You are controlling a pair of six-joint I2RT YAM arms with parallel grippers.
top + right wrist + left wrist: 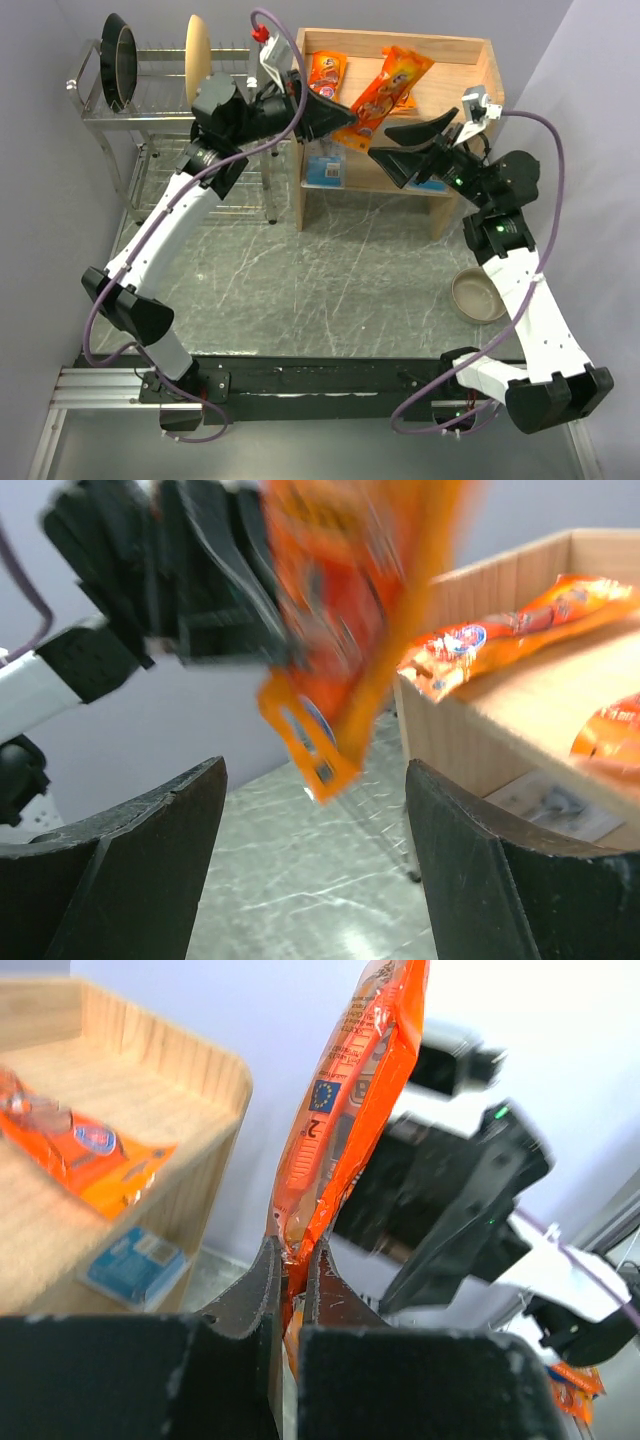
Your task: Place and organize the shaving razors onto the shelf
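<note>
left wrist view showing the left gripper [295, 1255] pinching one orange razor packet [350, 1090] by its end, holding it in the air just in front of the shelf [190, 1070]; right gripper [315, 775] gaping wide nearby, gripping nothing; two more orange packets [327, 72] lying on the top tier.

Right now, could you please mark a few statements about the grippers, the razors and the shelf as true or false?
1. The left gripper is shut on an orange razor packet. True.
2. The right gripper grips it too. False: its jaws stand open, clear of it.
3. Two other orange packets lie on the top tier of the wooden shelf. True.
4. A blue blister card lies on the top tier. False: it is on the lower tier.
</note>
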